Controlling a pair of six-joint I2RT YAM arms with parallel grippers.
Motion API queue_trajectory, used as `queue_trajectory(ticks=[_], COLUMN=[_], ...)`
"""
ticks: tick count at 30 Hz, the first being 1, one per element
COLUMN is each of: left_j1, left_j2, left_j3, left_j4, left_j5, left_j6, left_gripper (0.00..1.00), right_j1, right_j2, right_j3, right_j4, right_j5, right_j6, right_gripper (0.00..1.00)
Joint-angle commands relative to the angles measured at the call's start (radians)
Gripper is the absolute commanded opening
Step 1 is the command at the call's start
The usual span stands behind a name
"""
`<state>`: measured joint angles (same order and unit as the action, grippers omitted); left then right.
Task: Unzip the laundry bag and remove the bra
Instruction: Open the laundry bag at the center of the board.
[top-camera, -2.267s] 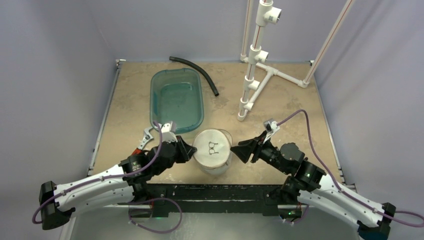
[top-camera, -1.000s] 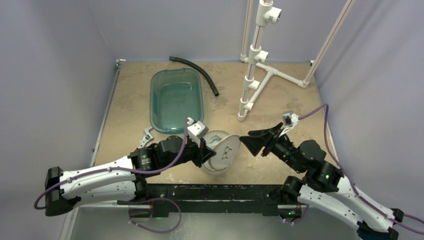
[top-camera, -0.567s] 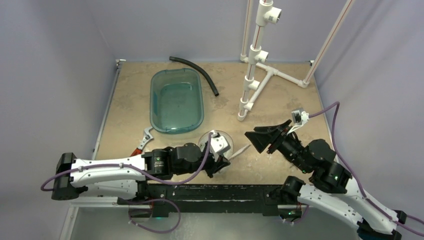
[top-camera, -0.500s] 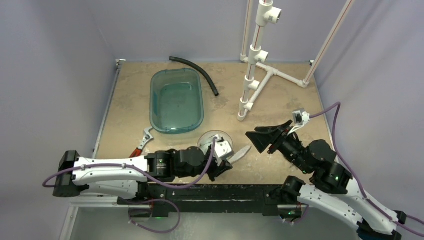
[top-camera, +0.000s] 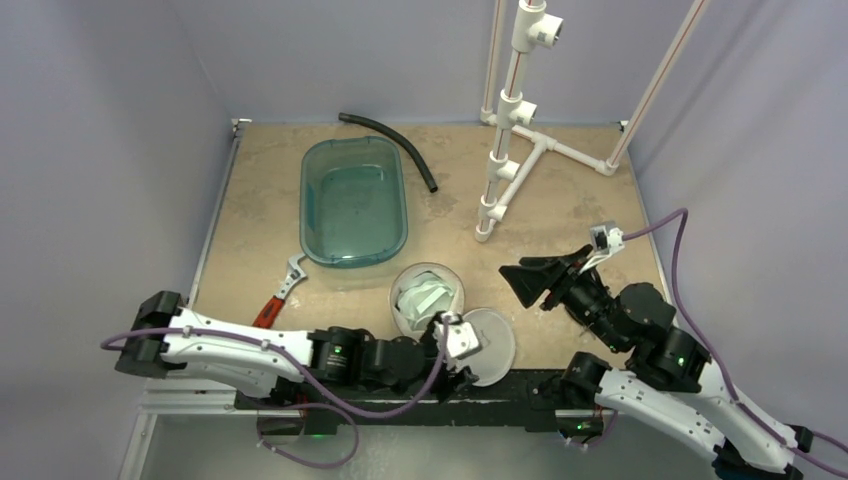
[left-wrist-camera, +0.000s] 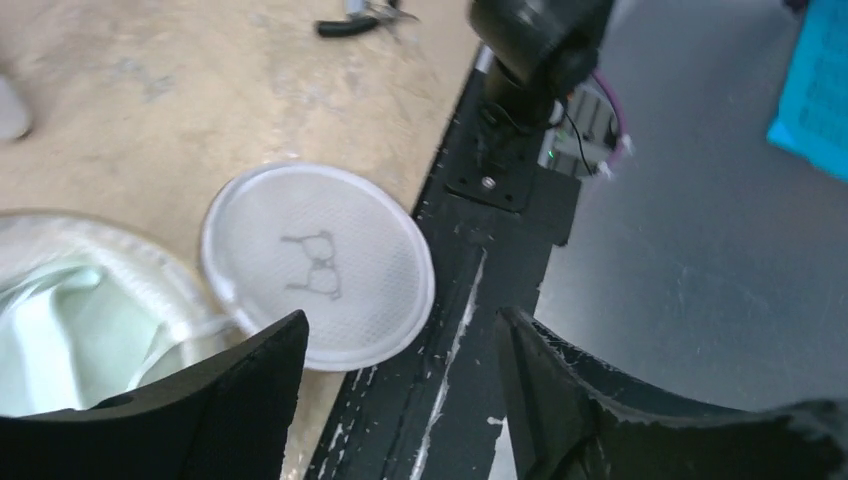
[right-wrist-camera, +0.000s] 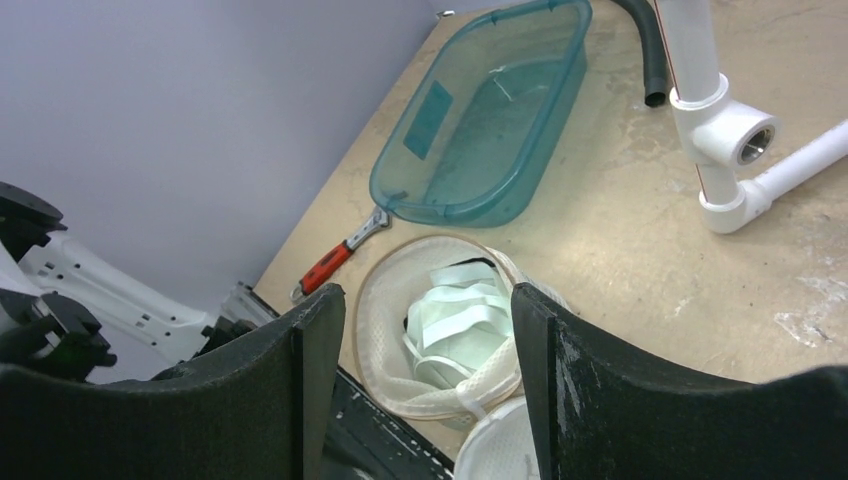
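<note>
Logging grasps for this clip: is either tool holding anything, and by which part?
Nothing is held. The left tool is open near the flat-lying lid; the right tool is open, apart from the laundry bag.

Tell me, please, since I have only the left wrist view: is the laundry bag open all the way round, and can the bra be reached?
Observer: Yes. In the right wrist view the laundry bag stands with its whole top uncovered, and the pale green bra lies folded inside, straps uppermost.
Operator: Thank you. Where is the other arm?
Observer: The right gripper hangs open just right of the bag, pointing toward it and touching nothing.
Operator: Is anything close behind the bag?
Observer: The teal tub sits just behind it, and a red-handled wrench lies to the bag's left.
</note>
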<state>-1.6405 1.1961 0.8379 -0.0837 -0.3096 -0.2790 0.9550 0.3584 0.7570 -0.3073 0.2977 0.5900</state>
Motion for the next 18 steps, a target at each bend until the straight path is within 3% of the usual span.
queue_trajectory(ticks=[1, 4, 8, 12, 16, 18], left_j1=[-0.004, 0.001, 0.029, 0.038, 0.040, 0.042], left_j2=[-0.200, -0.322, -0.418, -0.487, -0.533, -0.547], left_j3=[-0.075, -0.121, -0.128, -0.162, -0.230, -0.252], left_j4=[0.067, -0.018, -0.264, -0.458, -0.510, -0.491], left_j5=[-0.308, -0.537, -0.694, -0.726, -0.707, -0.691], left_j6=[-0.105, -0.259, -0.550, -0.875, -1.083, -1.100], left_gripper=[0.77, 0.88, 0.91, 0.88, 0.84, 0.84], right_j1=[0.001, 0.001, 0.001, 0.000, 0.000, 0.001], right_j2=[0.009, 0.048, 0.137, 0.260, 0.383, 0.447], right_j3=[0.030, 0.009, -0.020, -0.051, -0.060, -0.027], right_j4=[0.000, 0.016, 0.037, 0.062, 0.128, 0.132], right_j5=[-0.023, -0.070, -0.092, -0.077, -0.063, -0.048], right_j6=[-0.024, -0.030, -0.014, 0.042, 0.064, 0.042], right_gripper=[0.65, 0.65, 0.65, 0.63, 0.61, 0.62])
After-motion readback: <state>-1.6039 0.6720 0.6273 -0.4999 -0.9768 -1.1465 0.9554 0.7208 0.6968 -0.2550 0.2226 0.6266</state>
